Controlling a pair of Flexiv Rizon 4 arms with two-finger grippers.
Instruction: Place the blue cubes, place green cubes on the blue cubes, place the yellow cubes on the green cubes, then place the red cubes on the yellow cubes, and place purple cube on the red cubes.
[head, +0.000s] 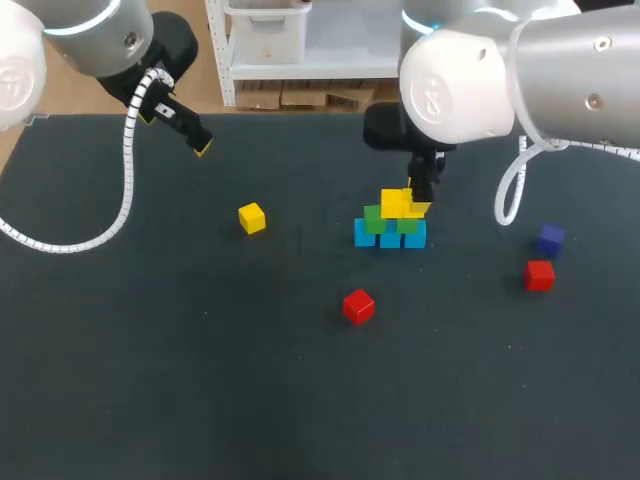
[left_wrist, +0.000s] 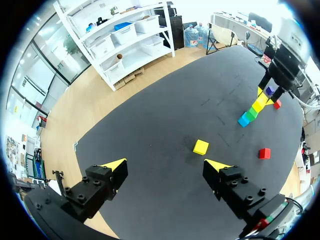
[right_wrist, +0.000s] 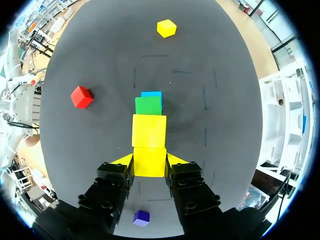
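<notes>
The fingers (right_wrist: 116, 172) of the right gripper (right_wrist: 149, 159), at the stack (head: 390, 230), are opening around a yellow cube (right_wrist: 149, 162) over the green layer. The left gripper (left_wrist: 166, 165) is spread open and empty. Next, I think: finish releasing softly and rise straight.

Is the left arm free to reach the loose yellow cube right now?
Likely yes: the loose yellow cube lies alone ahead of the open left gripper, nothing between; the right gripper is away at the stack.
</notes>
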